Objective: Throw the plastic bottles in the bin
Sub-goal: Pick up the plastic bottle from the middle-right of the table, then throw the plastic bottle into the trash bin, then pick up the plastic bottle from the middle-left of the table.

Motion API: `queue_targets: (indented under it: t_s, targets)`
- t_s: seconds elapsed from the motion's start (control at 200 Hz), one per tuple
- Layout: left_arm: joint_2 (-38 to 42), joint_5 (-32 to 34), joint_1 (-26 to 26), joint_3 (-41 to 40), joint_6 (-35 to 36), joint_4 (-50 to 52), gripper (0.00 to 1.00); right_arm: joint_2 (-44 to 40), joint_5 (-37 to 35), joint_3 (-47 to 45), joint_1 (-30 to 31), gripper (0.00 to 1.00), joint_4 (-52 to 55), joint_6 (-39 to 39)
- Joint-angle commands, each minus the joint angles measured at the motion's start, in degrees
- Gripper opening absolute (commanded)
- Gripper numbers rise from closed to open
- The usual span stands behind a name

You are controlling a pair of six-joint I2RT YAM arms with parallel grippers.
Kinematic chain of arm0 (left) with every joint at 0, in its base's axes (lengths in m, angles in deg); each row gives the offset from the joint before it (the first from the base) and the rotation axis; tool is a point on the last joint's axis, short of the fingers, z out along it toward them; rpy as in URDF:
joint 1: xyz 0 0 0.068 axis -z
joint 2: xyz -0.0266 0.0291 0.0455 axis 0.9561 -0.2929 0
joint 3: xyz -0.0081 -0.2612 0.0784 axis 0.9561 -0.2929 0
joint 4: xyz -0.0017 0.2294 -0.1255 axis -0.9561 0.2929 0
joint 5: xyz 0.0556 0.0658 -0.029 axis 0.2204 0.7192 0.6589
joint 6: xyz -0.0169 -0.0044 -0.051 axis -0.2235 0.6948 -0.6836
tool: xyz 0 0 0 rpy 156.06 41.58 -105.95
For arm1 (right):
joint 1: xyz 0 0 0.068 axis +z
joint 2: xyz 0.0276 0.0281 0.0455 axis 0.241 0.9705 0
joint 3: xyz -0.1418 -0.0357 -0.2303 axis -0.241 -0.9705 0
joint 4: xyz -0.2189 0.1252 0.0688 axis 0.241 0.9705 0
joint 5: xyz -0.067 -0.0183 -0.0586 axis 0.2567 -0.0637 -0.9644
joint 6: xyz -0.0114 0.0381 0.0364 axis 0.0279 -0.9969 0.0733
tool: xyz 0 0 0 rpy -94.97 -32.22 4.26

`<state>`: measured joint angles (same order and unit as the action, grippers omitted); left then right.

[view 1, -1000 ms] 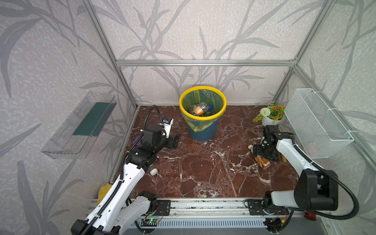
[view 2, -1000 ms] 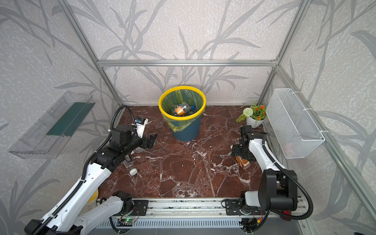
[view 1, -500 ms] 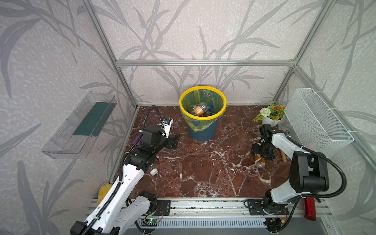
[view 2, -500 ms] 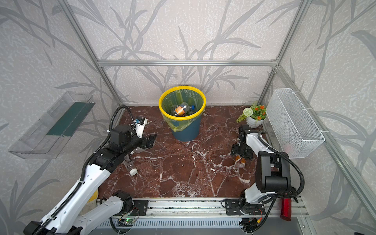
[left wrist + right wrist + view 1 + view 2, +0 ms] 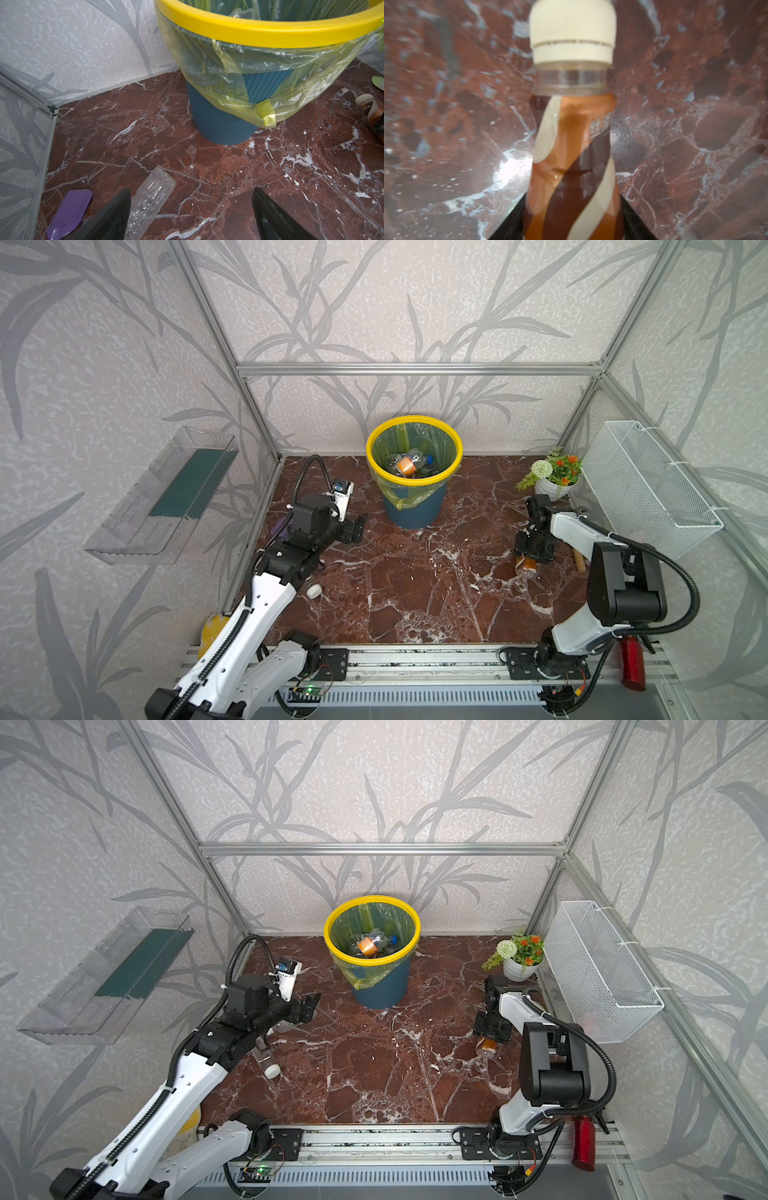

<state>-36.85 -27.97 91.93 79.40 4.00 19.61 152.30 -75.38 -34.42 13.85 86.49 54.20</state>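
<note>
- Clear bottle [image 5: 269, 1058], white-capped: lying on the bench [image 5: 415, 580], left side; not yet collected.
- Brown bottle [image 5: 571, 145], cream-capped: right side, apparently resting on the bench, clamped at its body by the right tool [image 5: 533, 549]; lift and carry to come.
- Left tool [image 5: 191, 217]: spread wide, empty, beside a clear bottle's base, facing the bin.
- Bin [image 5: 415, 419], far centre: several bottles [image 5: 409, 464] already inside; three visible outside.
</note>
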Motion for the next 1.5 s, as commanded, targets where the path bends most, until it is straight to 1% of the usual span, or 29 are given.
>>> queue_targets:
  t_s: [0.0, 0.095, 0.175, 0.2, 0.265, 0.33, 0.37, 0.41, 0.455, 0.53, 0.59, 0.63, 0.7, 0.725, 0.76, 0.78, 0.835, 0.855, 0.885, 0.92, 0.985, 1.05, 1.15, 1.23, 1.345, 1.495]
  targets:
    - [-1.7, 2.7, -0.2, -0.1, -1.6, -0.1, 0.90, -6.7, 0.2, 0.5, 6.3, 0.51, -1.9, -1.2]
    - [-2.8, 3.8, -0.2, 0.1, -4.3, -0.3, 0.90, -12.9, -0.3, 1.1, 11.6, 0.51, -4.2, -1.8]
    - [-4.1, 3.3, -0.4, 1.4, -8.3, 1.0, 0.90, -19.0, 0.3, 1.2, 14.0, 0.51, -6.8, -1.7]
    - [-4.4, 4.0, -0.5, 1.7, -9.9, 1.6, 0.90, -21.1, 0.4, 1.2, 14.5, 0.51, -7.8, -1.4]
    - [-5.0, 6.9, -0.8, 2.3, -14.7, 4.1, 0.90, -27.7, -0.2, 1.2, 16.3, 0.52, -10.7, 0.2]
    - [-4.6, 10.5, -1.4, 2.7, -19.7, 7.4, 0.90, -34.6, -1.4, 0.2, 18.4, 0.53, -16.6, 2.3]
    - [-3.8, 11.8, -2.0, 2.4, -23.1, 9.0, 0.90, -38.4, -1.1, 0.2, 19.5, 0.55, -19.5, 3.7]
    - [-2.6, 12.9, -3.1, 1.9, -27.1, 10.9, 0.90, -40.4, 0.2, 1.6, 19.9, 0.55, -20.8, 4.3]
    - [-1.2, 13.4, -4.6, 0.8, -31.8, 12.5, 0.90, -40.5, 2.3, 4.5, 20.1, 0.55, -21.5, 4.5]
    - [2.3, 14.9, -6.1, -1.7, -38.5, 14.1, 0.91, -37.5, 5.3, 10.0, 21.7, 0.55, -24.9, 4.4]
    - [4.9, 15.0, -6.9, -3.1, -42.5, 15.4, 0.92, -32.6, 6.7, 14.9, 24.5, 0.56, -30.0, 4.6]
    - [6.4, 15.5, -7.4, -3.6, -45.1, 16.8, 0.92, -27.6, 8.5, 20.2, 26.3, 0.56, -31.5, 4.4]
    - [8.3, 15.5, -8.2, -4.6, -48.3, 19.1, 0.92, -15.1, 15.8, 33.1, 28.0, 0.58, -30.6, 1.4]
    - [8.8, 15.3, -8.5, -5.0, -49.3, 20.4, 0.93, -10.6, 16.3, 38.5, 29.0, 0.59, -28.3, 1.8]
    - [9.1, 15.0, -8.8, -5.9, -50.7, 22.3, 0.93, -4.9, 15.1, 45.0, 30.4, 0.61, -24.7, 2.9]
    - [9.4, 14.8, -9.0, -6.5, -51.7, 23.2, 0.93, -2.1, 15.1, 49.1, 30.7, 0.64, -23.1, 3.5]
    - [10.6, 14.1, -9.3, -8.6, -53.7, 25.1, 0.93, 5.5, 15.3, 59.4, 30.7, 0.80, -16.4, 4.4]
    - [11.4, 13.9, -9.5, -9.5, -54.2, 25.5, 0.93, 7.5, 14.3, 62.7, 30.7, 0.86, -13.8, 5.1]
    - [12.3, 13.7, -9.8, -10.5, -55.1, 26.0, 0.92, 9.3, 12.8, 66.1, 30.7, 0.99, -11.2, 6.7]
    - [13.8, 13.7, -10.2, -11.5, -55.6, 26.3, 0.93, 9.7, 10.7, 67.7, 30.8, 0.99, -10.1, 7.8]
    - [15.4, 13.6, -11.7, -12.4, -55.8, 27.0, 0.94, 6.7, 7.0, 64.5, 30.6, 0.99, -12.3, 9.3]
    - [15.4, 12.7, -13.9, -12.1, -55.1, 27.8, 0.95, 0.5, 5.6, 59.1, 29.8, 0.99, -15.4, 10.0]
    - [14.1, 9.8, -17.8, -11.6, -53.7, 27.8, 0.96, -8.4, 2.3, 49.3, 29.2, 0.99, -18.4, 11.2]
    - [13.1, 7.1, -20.5, -12.6, -53.5, 26.9, 0.96, -15.9, 0.4, 38.9, 27.6, 0.99, -20.0, 10.3]
    - [12.6, 3.0, -23.6, -16.2, -55.1, 24.5, 0.96, -25.4, -0.9, 23.5, 22.5, 0.99, -19.6, 6.6]
    - [10.0, 1.0, -25.1, -19.2, -55.7, 21.8, 0.92, -35.0, 2.6, 6.8, 12.0, 1.00, -16.7, 0.8]
